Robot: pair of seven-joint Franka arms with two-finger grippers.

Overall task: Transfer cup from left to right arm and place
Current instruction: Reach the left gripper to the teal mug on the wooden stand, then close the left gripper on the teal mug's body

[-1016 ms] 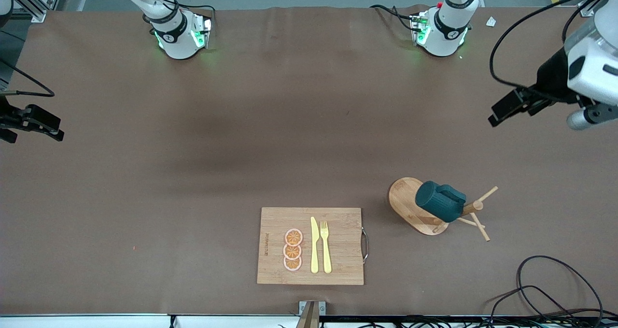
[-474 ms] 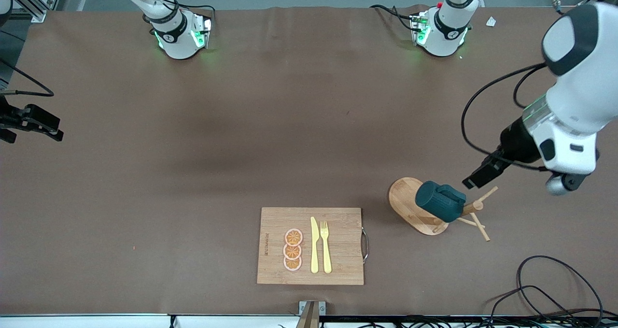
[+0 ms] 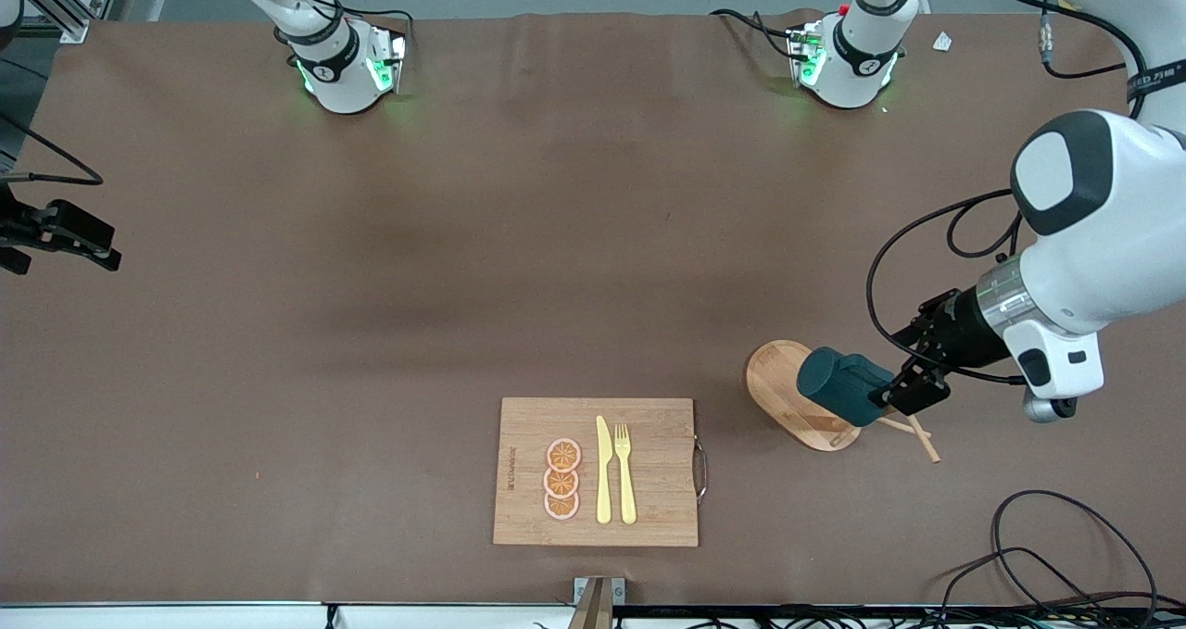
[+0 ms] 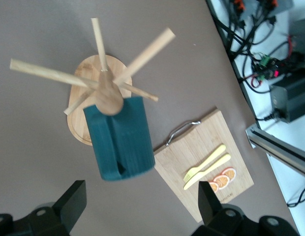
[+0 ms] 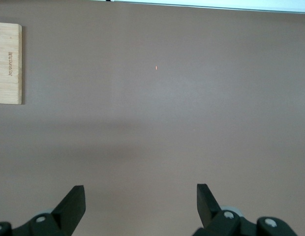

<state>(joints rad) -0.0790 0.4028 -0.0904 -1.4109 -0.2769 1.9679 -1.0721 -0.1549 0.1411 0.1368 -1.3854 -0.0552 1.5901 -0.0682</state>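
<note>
The dark teal ribbed cup (image 3: 841, 385) hangs tilted on a peg of the wooden peg rack (image 3: 783, 397), toward the left arm's end of the table. My left gripper (image 3: 910, 386) is open and empty, still well above the cup and short of it. In the left wrist view the cup (image 4: 122, 140) hangs under the rack's top knob (image 4: 109, 99), ahead of the open left gripper (image 4: 141, 204) and not between its fingers. The cup's inside is hidden. My right gripper (image 3: 88, 240) waits open and empty at the right arm's end of the table; the right wrist view (image 5: 140, 201) shows mostly bare table under it.
A wooden cutting board (image 3: 658, 518) with a metal handle lies near the front edge, carrying three orange slices (image 3: 561, 479), a yellow knife (image 3: 603, 471) and a fork (image 3: 625, 471). Black cables (image 3: 1047, 555) loop at the front corner by the left arm's end.
My left arm has swung down from high at its end of the table toward the peg rack, bringing the open gripper closer above the cup. The cup and the right arm have not moved.
</note>
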